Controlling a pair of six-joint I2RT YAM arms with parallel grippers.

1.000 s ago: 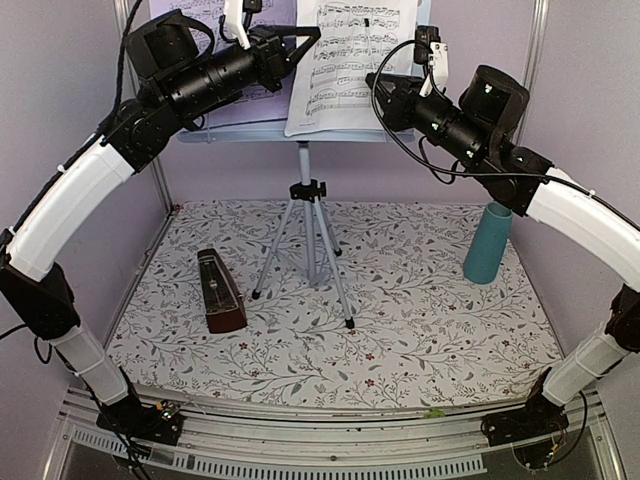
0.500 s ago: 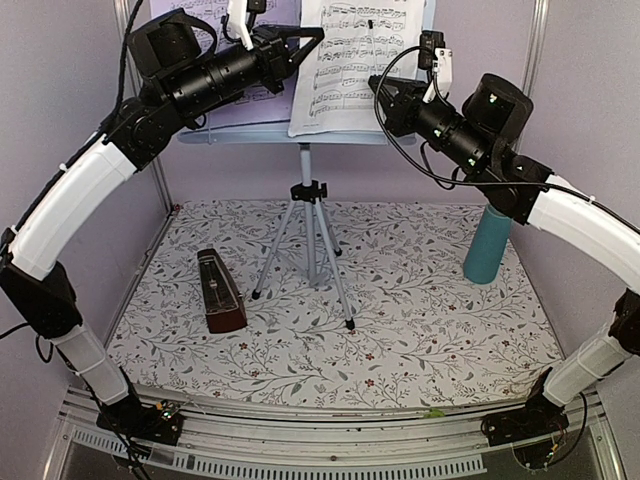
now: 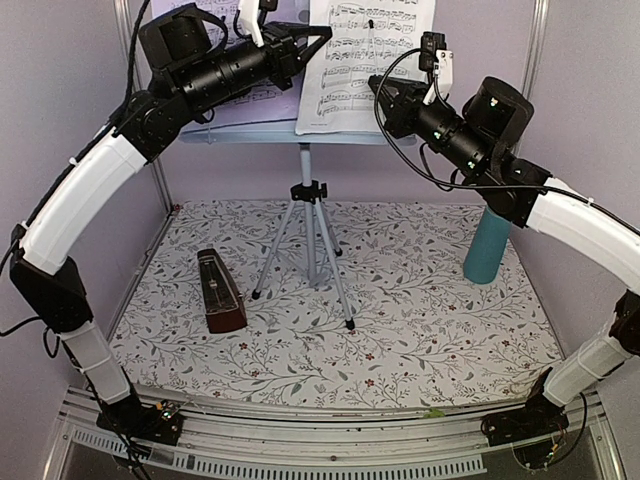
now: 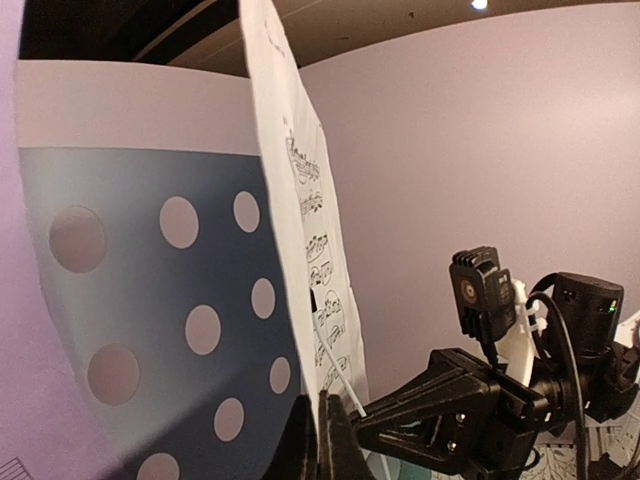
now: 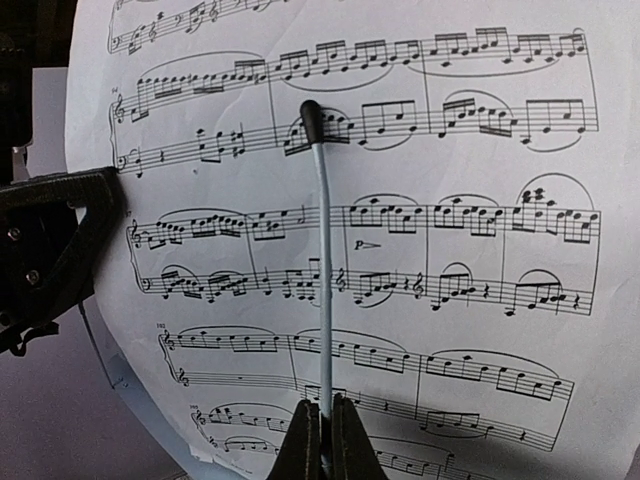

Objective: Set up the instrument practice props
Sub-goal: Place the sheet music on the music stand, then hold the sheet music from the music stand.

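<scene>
Left gripper (image 4: 320,445) is pinching the left edge of the sheet-music page (image 5: 450,200), with its fingers closed flat on the paper. It is working high up at the front of the pale-blue perforated music stand (image 4: 180,300). Right gripper (image 5: 325,435) is clamping shut on the thin page-retainer wire (image 5: 322,280), which is lying across the printed staves with its black tip against the page. Both arms are reaching up to the stand's desk, one from each side. Below, the silver tripod (image 3: 305,240) is standing on the floral mat (image 3: 430,330). The dark-red-brown metronome (image 3: 220,293) is sitting upright just left of the legs. A teal cup (image 3: 487,245) is standing well apart at the right.
</scene>
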